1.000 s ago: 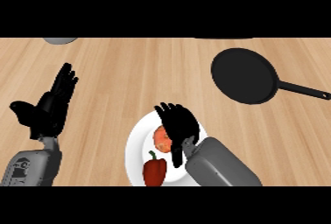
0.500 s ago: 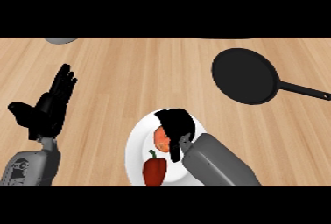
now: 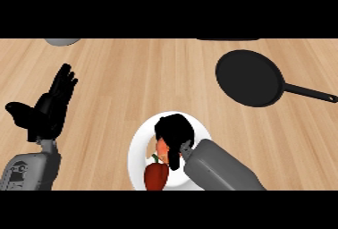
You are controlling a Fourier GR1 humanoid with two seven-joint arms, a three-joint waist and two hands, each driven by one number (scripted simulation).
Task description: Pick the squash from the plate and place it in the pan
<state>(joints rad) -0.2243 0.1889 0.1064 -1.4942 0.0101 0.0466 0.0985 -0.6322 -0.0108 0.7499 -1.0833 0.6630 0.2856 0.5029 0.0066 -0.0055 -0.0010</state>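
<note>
In the head view we see a glossy round white plate (image 3: pixel 135 147) near centre on the pale wooden counter (image 3: pixel 145 76). Our right hand (image 3: pixel 174 130) curls over the smooth orange squash (image 3: pixel 161 146) there (only a sliver shows). The matte black round pan (image 3: pixel 249 77) lies far right, well apart. Our left hand (image 3: pixel 48 112) rests open at left.

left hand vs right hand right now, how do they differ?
Pose: the left hand is open with straight fingers; the right hand is curled. Place: the left hand rests above bare counter at the view's left; the right hand sits over the plate. Load: the left hand holds nothing; the right hand closes on the squash, hiding most of it. Both are black.
</note>
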